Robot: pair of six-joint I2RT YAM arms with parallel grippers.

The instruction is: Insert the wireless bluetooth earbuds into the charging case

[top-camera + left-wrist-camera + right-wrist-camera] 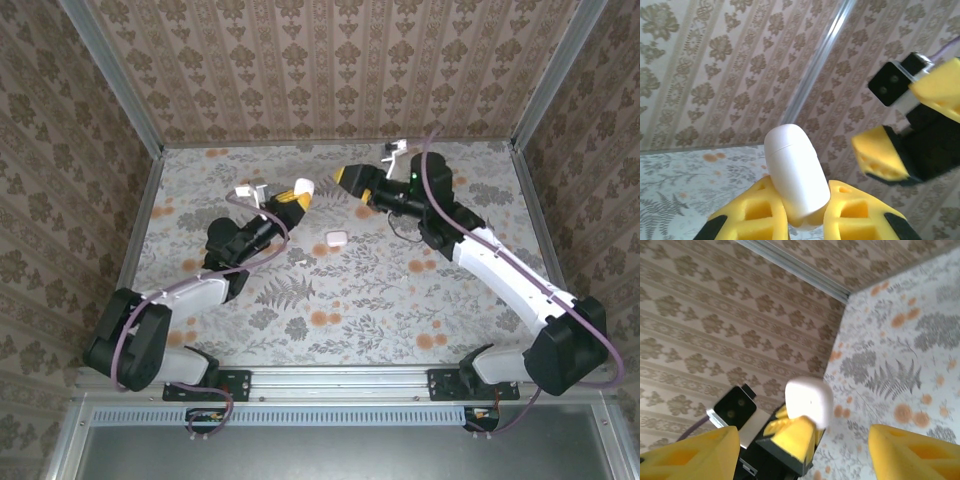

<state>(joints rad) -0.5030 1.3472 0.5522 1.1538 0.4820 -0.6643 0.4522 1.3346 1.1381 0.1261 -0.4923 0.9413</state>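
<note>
The left gripper (297,198) pinches the charging case (795,170) by its lower end, so it stands tilted between the yellow fingers (757,212). The lid is down and the contents are hidden. Just beside it, the right gripper (345,177) faces the case with its jaws spread, not touching it. Both hang over the table (400,300) toward its far edge. A white lump (336,238) lies near the table's middle.

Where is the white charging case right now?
The charging case is pinched in the left end effector, over the floral table left of centre in the top view, facing the right end effector.
</note>
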